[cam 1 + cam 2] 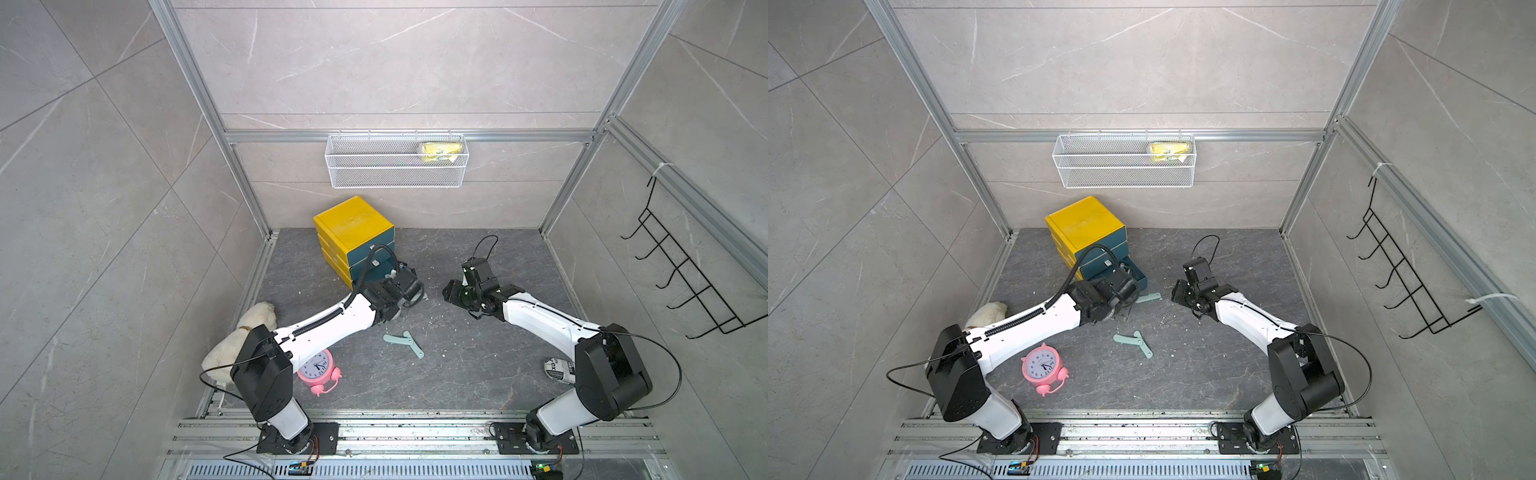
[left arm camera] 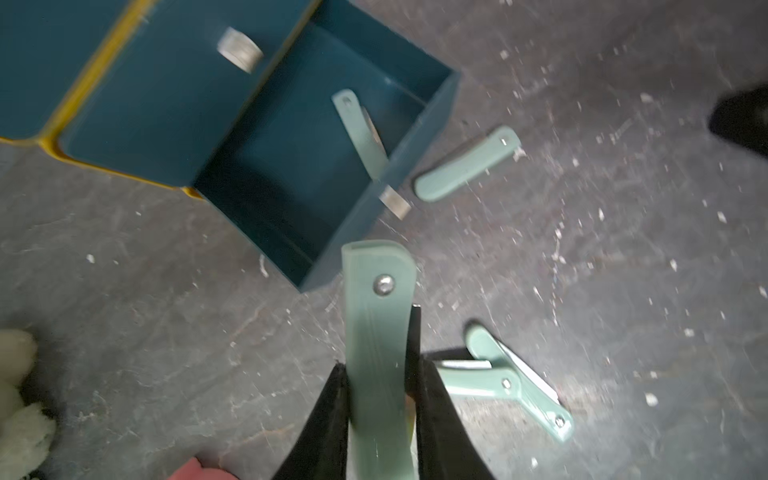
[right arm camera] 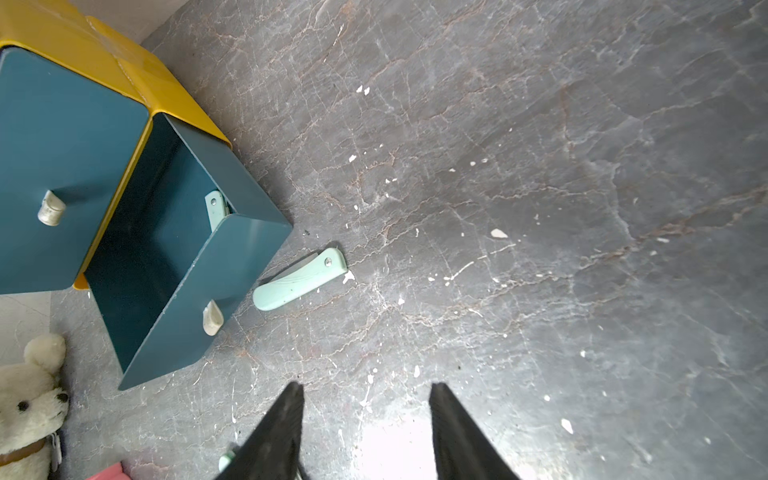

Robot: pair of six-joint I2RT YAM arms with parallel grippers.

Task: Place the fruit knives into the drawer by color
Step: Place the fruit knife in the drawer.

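L pincer [image 2: 382, 365] is shut on a knife [image 2: 376, 316], its long way pointing at the open drawer [image 2: 432, 124] just ahead, toward the table's [image 1: 478, 374] back edge. R pincer [image 3: 366, 386]: half open, empty.

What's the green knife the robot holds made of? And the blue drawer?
Held knife: the handle looks like matte mint plastic, faintly ridged; its rivet shines like metal. Drawer: probably painted sheet metal, thin walls with a soft sheen, or maybe plastic.

A robotics lab cell: aluminium frame [image 1: 270, 136], stone-look wall panels [image 1: 415, 62], 2 arms [image 1: 328, 328] bolted to a rail [image 1: 415, 432].
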